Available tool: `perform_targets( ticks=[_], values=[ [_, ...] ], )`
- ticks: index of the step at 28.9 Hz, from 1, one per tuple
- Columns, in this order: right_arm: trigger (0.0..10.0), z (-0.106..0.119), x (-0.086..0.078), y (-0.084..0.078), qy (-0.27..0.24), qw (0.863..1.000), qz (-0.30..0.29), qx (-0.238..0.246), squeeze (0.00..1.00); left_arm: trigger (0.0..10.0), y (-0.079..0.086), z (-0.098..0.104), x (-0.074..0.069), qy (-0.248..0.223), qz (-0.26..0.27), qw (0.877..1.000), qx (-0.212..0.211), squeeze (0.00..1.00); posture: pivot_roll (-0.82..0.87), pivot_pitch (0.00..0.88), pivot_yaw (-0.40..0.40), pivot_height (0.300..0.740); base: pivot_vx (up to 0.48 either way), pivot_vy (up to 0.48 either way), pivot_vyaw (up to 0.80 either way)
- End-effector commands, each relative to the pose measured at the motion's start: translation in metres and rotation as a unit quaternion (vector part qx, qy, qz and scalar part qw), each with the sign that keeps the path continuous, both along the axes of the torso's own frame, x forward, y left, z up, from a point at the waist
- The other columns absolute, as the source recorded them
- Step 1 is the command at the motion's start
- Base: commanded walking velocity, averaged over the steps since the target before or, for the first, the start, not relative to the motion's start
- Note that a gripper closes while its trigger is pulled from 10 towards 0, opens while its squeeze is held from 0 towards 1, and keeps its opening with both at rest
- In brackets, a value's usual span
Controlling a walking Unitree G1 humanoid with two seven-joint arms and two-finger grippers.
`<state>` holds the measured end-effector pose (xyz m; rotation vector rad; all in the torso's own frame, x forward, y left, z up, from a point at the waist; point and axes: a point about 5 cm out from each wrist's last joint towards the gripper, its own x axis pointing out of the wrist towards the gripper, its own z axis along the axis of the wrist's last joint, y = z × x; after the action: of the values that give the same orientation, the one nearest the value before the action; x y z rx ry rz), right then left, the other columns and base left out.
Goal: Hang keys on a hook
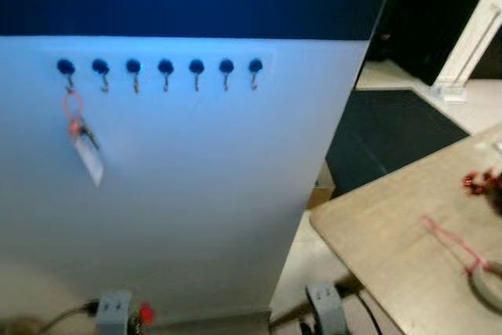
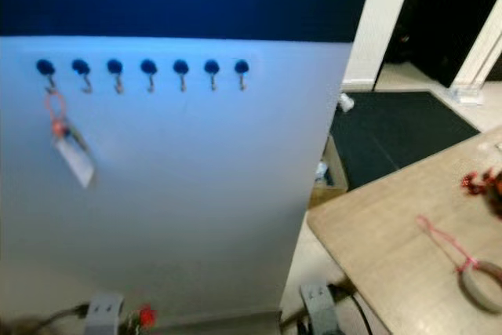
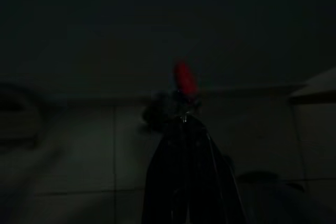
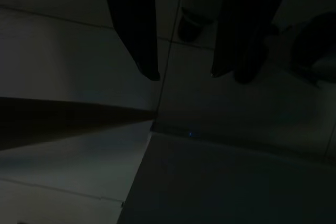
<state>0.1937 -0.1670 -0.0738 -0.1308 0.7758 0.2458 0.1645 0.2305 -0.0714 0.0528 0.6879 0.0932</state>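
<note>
A row of small metal hooks (image 1: pixel 165 68) with blue knobs runs across the white board (image 1: pixel 204 194) in front of me. A key set (image 1: pixel 82 139) with a red ring and a white tag hangs from the leftmost hook. My left arm (image 1: pixel 114 311) hangs low by the board's foot. In the dark left wrist view my left gripper (image 3: pixel 181 121) is shut on a bunch of keys (image 3: pixel 184 80) with a red tag. My right arm (image 1: pixel 325 307) also hangs low. In the right wrist view my right gripper (image 4: pixel 181 74) is open over the tiled floor, holding nothing.
A wooden table (image 1: pixel 392 241) stands to the right, carrying a red object (image 1: pixel 482 182), a pink cord (image 1: pixel 451 241) and a grey ring (image 1: pixel 490 288). Behind it lie a dark mat (image 1: pixel 392 127) and a doorway. The head views are blurred.
</note>
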Motion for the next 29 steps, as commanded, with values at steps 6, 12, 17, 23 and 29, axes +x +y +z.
perform_targets(
  ticks=[6, 12, 17, 23, 29],
  values=[
    [10.0, -0.0049, -0.0092, -0.0059, 0.018, 1.0, -0.015, -0.002, 0.0, 10.0, -0.0044, 0.0017, 0.0045, -0.011, 0.002, 1.0, 0.003, 0.0, 0.08, 0.034, -0.04, 0.74, 0.0, 0.0, 0.0],
    [10.0, -0.0049, -0.0091, -0.0057, 0.019, 1.0, -0.016, 0.0, 0.0, 10.0, -0.0055, 0.0026, 0.0061, -0.016, 0.002, 1.0, -0.002, 0.0, 0.08, 0.038, -0.04, 0.74, 0.0, 0.044, 0.0],
    [10.0, -0.0045, -0.0083, -0.0053, 0.018, 1.0, -0.017, 0.001, 0.0, 10.0, -0.0061, 0.0029, 0.0063, -0.018, 0.002, 1.0, -0.003, 0.0, 0.08, 0.04, -0.04, 0.74, 0.0, 0.357, 0.0],
    [10.0, -0.0047, -0.0085, -0.0051, 0.019, 1.0, -0.016, 0.001, 0.0, 10.0, -0.0074, 0.0028, 0.0062, -0.018, 0.0, 1.0, -0.004, 0.0, 0.08, 0.041, -0.041, 0.74, 0.0, 0.48, 0.0],
    [10.0, -0.005, -0.0089, -0.0047, 0.02, 1.0, -0.016, 0.001, 0.0, 10.0, -0.0077, 0.0032, 0.0065, -0.02, -0.001, 1.0, -0.005, 0.0, 0.08, 0.043, -0.04, 0.74, 0.0, 0.48, 0.0]
  ],
)
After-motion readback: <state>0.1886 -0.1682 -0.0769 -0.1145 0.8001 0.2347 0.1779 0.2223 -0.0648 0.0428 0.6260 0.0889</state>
